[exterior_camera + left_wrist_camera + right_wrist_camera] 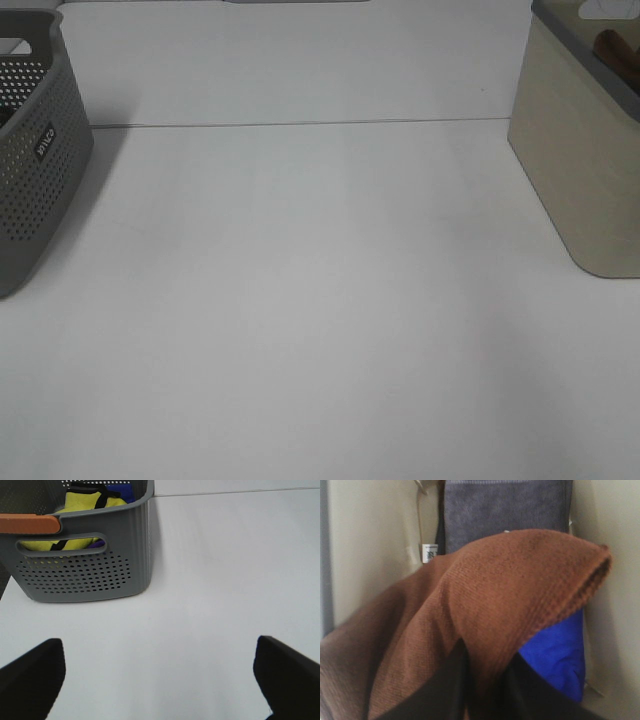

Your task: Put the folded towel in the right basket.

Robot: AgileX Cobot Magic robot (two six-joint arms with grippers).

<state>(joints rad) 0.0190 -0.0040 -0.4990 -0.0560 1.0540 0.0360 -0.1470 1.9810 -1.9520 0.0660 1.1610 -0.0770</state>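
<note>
The folded brown towel (485,605) hangs from my right gripper (487,690), whose dark fingers are shut on it, pinching a fold. It is inside the beige right basket (370,540), above a grey towel (505,515) and a blue cloth (557,650). In the exterior high view the beige basket (575,170) stands at the right edge, with a bit of the brown towel (615,45) showing over its rim; neither gripper shows there. My left gripper (160,680) is open and empty over the white table, apart from the grey basket.
The grey perforated left basket (30,170) stands at the table's left edge. In the left wrist view this basket (85,575) holds yellow (85,502) and blue cloths, with an orange bar (30,524) across its rim. A seam (300,124) crosses the white table.
</note>
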